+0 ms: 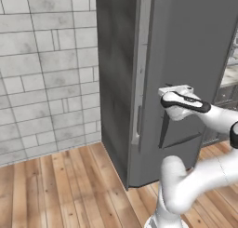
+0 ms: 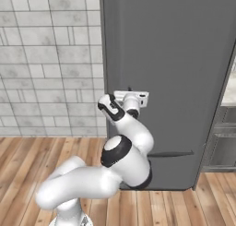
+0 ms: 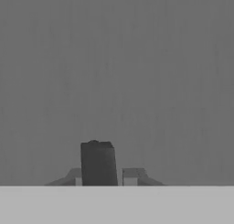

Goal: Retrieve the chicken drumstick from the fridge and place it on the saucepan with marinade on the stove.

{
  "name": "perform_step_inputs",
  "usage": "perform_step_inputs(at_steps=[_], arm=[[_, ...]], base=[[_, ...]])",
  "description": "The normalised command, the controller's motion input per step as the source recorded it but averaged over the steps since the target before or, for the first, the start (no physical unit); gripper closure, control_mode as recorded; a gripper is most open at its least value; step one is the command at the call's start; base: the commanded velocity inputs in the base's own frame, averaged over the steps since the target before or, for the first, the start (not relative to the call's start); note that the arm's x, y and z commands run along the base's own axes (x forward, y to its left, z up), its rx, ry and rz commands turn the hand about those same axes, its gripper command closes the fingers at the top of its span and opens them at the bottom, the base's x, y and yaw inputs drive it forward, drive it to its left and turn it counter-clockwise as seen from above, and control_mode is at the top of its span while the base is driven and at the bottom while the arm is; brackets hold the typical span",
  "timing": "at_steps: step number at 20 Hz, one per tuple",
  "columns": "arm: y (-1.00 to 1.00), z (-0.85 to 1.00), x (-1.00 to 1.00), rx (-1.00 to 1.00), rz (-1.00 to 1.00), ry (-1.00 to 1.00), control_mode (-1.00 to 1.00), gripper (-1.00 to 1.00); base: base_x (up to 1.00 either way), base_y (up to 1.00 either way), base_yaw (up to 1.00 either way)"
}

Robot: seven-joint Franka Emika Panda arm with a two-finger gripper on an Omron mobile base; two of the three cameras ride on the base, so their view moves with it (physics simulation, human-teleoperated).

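Facing fridge [image 2: 175,59] door, claw [image 3: 98,166] shut on its handle, close against it

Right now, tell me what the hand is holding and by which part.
The fridge door is held by its handle: the hand is shut on it, facing the fridge door.

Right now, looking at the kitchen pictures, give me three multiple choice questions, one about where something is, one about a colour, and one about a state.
1. Where is the gripper?
A. up against the fridge front
B. down on the wooden floor
C. resting on the tiled wall

2. What colour is the fridge?
A. white
B. dark grey
C. red

3. How is the gripper?
A. wide open
B. shut on a drumstick
C. shut on the fridge handle

Answers:
1 A, since both base views show the hand at the fridge front and the hand view looks straight at grey metal.
2 B, its panels are dark grey metal.
3 C, the fingertips sit with the dark fridge handle between them.
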Motion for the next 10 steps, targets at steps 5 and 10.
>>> perform_step_inputs(at_steps=[5, 10], arm=[[-0.68, 0.56, -0.57, 0.0, 0.0, 0.13, -1.0, 1.0], [-0.74, 0.41, -0.54, 0.0, 0.0, 0.11, -1.0, 1.0]], base=[[0.0, 0.0, 0.0], [0.0, 0.0, 0.0]])
